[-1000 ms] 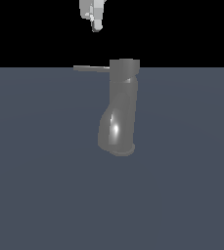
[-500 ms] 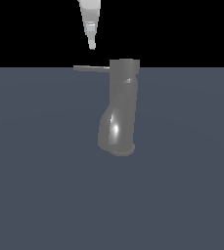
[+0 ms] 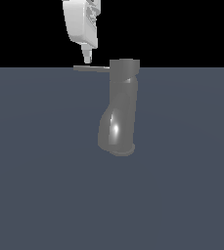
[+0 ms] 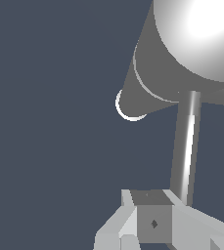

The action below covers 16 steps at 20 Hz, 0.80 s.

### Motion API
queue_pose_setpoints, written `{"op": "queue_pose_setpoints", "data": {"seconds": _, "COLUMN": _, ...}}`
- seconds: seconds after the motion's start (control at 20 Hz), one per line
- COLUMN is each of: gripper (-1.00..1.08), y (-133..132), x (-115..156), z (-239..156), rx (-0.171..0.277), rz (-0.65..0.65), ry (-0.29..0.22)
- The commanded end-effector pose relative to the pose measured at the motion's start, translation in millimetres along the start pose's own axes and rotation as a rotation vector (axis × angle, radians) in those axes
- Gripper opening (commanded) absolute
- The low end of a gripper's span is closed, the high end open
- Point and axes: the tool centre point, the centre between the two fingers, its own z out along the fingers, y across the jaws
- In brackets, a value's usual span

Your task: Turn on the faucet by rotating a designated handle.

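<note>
Slate-grey table [image 3: 35, 195] under black backdrop carries the faucet [image 3: 118, 117], upright near the middle. Its handle [image 3: 91, 68] sticks out toward the exterior view's left. We see our gripper [image 3: 87, 59] just above the handle's outer end; whether the fingers [image 4: 155, 222] are spread, we cannot tell.

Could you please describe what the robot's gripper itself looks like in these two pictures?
The white, smooth-shelled gripper has a blocky rounded body that narrows to slim pale fingers in the exterior view. In the wrist view its parts look angular and light grey, and a darker grey square face carries a small dark diamond mark. No cables show.
</note>
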Motion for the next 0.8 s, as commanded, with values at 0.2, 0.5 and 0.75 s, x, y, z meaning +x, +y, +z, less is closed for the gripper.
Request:
{"op": "queue_pose_setpoints", "data": {"seconds": 0.2, "gripper": -1.0, "y": -11, "x": -9, "z": 15, "rx": 0.003, "rz": 0.087, "ry": -0.005}}
{"op": "queue_pose_setpoints", "data": {"seconds": 0.5, "gripper": -1.0, "y": -15, "x": -12, "z": 22, "rx": 0.004, "rz": 0.121, "ry": -0.008}}
{"op": "queue_pose_setpoints", "data": {"seconds": 0.75, "gripper": -1.0, "y": -16, "x": -13, "z": 22, "rx": 0.004, "rz": 0.124, "ry": -0.008}}
